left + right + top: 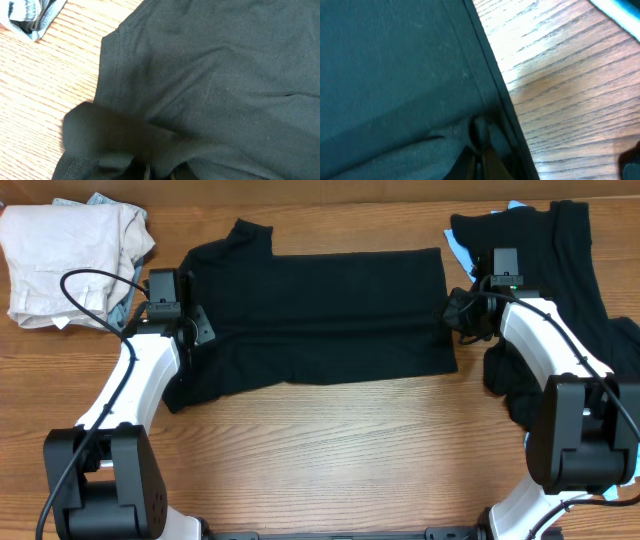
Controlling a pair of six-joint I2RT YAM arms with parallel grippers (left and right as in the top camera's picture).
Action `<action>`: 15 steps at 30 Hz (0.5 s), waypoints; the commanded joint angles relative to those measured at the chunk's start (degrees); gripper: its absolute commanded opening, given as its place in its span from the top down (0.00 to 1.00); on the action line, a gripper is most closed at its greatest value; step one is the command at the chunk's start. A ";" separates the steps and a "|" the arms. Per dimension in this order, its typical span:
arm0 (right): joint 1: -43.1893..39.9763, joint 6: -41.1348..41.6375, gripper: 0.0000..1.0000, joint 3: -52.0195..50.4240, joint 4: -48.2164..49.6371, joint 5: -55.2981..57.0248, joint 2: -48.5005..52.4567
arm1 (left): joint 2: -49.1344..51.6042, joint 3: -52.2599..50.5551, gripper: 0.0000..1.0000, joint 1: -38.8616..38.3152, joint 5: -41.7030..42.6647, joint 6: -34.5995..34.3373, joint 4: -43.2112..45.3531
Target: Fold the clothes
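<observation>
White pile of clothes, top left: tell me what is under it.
A grey-blue garment pokes out beneath the white pile at its top and right edges, on the wooden table. How far it runs underneath, or whether more lies there, is covered.

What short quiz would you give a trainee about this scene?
1. The spread shirt is: A white; B black; C red.
2. True or false: the white pile lies next to the right pincer.
3. Fill in: the right pincer grips the shirt at its ___ edge.

Key: 1 B. 2 false; the white pile is at the far left. 3 right.
</observation>
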 commanded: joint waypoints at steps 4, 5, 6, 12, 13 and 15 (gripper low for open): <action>0.02 -0.04 0.39 1.42 2.01 0.55 -0.04 | 0.28 0.00 0.32 0.63 -3.10 -1.16 0.42; 0.02 -0.04 0.36 1.42 2.01 0.00 -0.04 | 0.28 0.00 0.25 0.74 -3.10 -1.16 0.44; 0.02 -0.04 0.33 1.42 1.92 -0.85 -0.04 | 0.28 0.00 0.19 0.94 -3.08 -1.16 0.55; 0.00 -0.26 0.27 3.80 -3.85 -4.85 -0.44 | 0.26 3.67 0.00 1.79 6.64 7.10 -7.04; 0.00 -0.26 0.27 4.92 -6.32 -4.85 -0.74 | 0.26 5.18 0.00 1.77 8.31 7.21 -10.32; 0.00 -0.26 0.27 6.64 -10.08 -4.81 -1.20 | 0.26 8.26 0.00 1.66 13.49 7.26 -18.16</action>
